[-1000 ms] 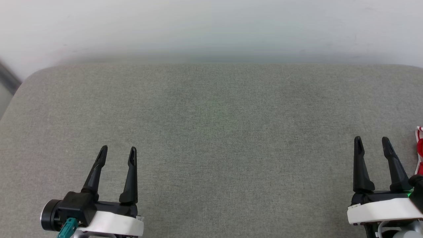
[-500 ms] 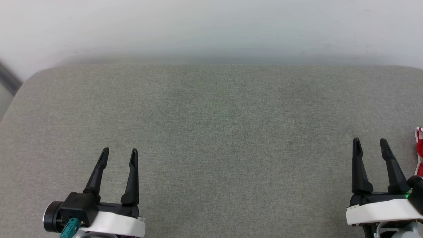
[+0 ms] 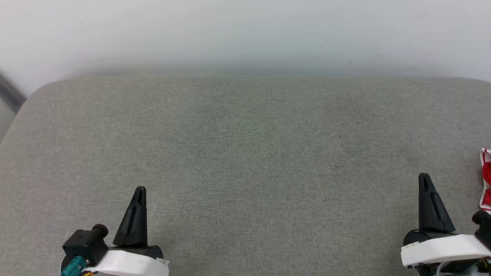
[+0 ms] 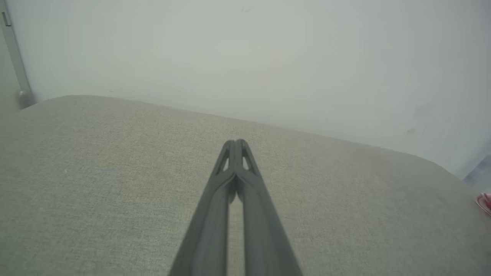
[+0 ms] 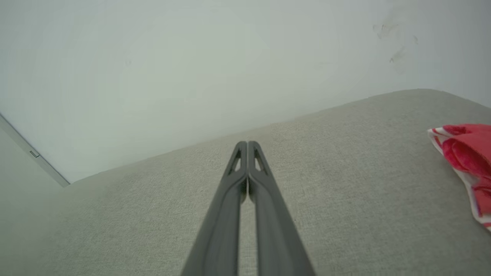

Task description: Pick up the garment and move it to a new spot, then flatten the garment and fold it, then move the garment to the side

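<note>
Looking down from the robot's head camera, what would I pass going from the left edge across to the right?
Left tool, shut → right tool, shut → garment, a red-and-white bit at the right edge. All lie over the grey cushion.

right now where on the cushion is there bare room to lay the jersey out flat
The whole middle of the cushion is bare, from the wall down to the left tool and right tool. The right edge is crowded by the jersey.

Broad bare grey cushion (image 3: 245,153) offers passage, bounded by the wall (image 3: 245,34) behind and the garment (image 3: 486,176) far right.
</note>
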Available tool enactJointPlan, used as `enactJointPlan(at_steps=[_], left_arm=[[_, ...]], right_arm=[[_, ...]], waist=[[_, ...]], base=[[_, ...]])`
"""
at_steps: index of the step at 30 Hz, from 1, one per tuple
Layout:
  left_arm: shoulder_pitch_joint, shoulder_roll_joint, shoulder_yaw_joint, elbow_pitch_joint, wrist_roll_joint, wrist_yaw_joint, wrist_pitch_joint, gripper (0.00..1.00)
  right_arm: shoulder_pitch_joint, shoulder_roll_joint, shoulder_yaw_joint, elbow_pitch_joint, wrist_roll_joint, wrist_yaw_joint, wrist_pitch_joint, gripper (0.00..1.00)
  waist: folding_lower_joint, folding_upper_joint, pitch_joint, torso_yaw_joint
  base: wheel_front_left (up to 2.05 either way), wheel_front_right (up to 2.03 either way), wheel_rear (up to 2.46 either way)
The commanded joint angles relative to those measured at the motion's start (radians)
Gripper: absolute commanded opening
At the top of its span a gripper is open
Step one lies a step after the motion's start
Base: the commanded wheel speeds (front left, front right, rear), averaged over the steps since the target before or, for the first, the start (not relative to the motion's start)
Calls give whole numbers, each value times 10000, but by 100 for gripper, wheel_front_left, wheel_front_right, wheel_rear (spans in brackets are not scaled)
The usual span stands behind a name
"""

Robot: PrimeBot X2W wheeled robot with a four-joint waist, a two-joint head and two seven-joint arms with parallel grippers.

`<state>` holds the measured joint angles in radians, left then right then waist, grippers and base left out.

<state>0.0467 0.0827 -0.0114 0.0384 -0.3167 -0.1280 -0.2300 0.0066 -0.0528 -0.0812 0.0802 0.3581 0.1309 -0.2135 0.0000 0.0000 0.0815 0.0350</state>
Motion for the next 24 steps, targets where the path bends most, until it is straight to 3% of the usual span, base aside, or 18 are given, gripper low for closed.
enactJointPlan(at_steps=[1,24], left_arm=[[-260,69,37,-56,-559,16,82,0],[-693,163,121,616,-4357,-18,843,0]], right_arm=[[-186,-73,25,-69,562,2,89,0],[-495,-178,86,415,4153,0,877,0]], waist=[[0,0,-12,-6],[0,0,-161,-71]], base=[[0,0,0],[0,0,0]])
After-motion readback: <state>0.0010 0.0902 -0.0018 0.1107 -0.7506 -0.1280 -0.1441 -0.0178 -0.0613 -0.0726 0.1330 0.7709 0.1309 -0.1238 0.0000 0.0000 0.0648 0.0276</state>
